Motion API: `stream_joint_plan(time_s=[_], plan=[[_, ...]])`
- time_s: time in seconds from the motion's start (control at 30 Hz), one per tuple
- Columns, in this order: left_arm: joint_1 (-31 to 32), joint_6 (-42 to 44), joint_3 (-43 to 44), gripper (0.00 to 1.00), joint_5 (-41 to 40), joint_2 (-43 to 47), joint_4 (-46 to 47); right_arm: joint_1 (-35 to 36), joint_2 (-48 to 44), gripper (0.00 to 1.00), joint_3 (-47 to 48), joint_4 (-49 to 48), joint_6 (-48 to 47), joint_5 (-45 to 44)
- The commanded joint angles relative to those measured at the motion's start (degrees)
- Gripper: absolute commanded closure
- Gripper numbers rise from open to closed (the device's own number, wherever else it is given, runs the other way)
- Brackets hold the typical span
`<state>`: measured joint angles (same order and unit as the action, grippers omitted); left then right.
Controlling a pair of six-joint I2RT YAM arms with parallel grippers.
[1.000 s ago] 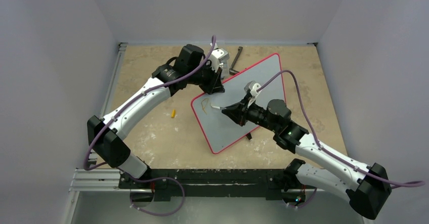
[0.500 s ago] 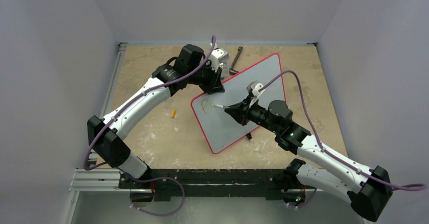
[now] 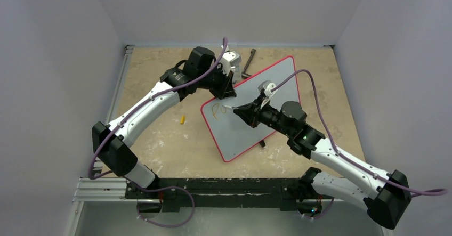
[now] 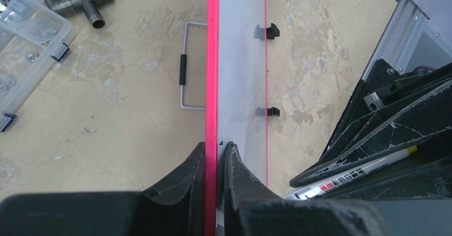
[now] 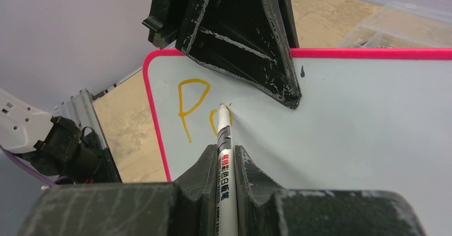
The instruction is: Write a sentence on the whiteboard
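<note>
The whiteboard [image 3: 266,100], white with a red-pink frame, stands tilted on the table; it also shows in the left wrist view [image 4: 242,60] and the right wrist view [image 5: 346,119]. My left gripper [image 3: 228,89] [image 4: 217,149] is shut on its upper frame edge. My right gripper [image 3: 241,111] [image 5: 224,153] is shut on a white marker [image 5: 223,151], its tip touching the board. The sentence [image 5: 194,105] so reads an orange-yellow "P" and part of a second letter, half hidden behind the marker; in the top view the lettering [image 3: 216,110] sits near the board's left corner.
A clear plastic parts box [image 4: 26,39] and a grey metal fitting [image 4: 80,1] lie behind the board. A wire handle [image 4: 186,65] lies next to the frame. A small yellow marker cap [image 3: 182,120] lies on the table left of the board. Two black feet [image 4: 269,31] stick out from the board.
My right gripper has moved the marker a little up along the board, and the second letter beside the "P" has grown. The left arm has not moved.
</note>
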<state>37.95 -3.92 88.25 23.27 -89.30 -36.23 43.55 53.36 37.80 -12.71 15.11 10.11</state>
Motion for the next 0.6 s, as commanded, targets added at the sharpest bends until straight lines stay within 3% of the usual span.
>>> stream_joint_plan(time_s=[0.0,0.57], plan=[[1.1,4.4,-1.8,1.00,-3.8,-1.1,-6.3,-0.2,2.0,1.00,1.6,-2.0,-0.3,0.7],[1.1,4.4,-1.8,1.00,-3.6,-0.8,-6.2,-0.2,-0.5,1.00,-1.2,0.2,0.0,0.4]])
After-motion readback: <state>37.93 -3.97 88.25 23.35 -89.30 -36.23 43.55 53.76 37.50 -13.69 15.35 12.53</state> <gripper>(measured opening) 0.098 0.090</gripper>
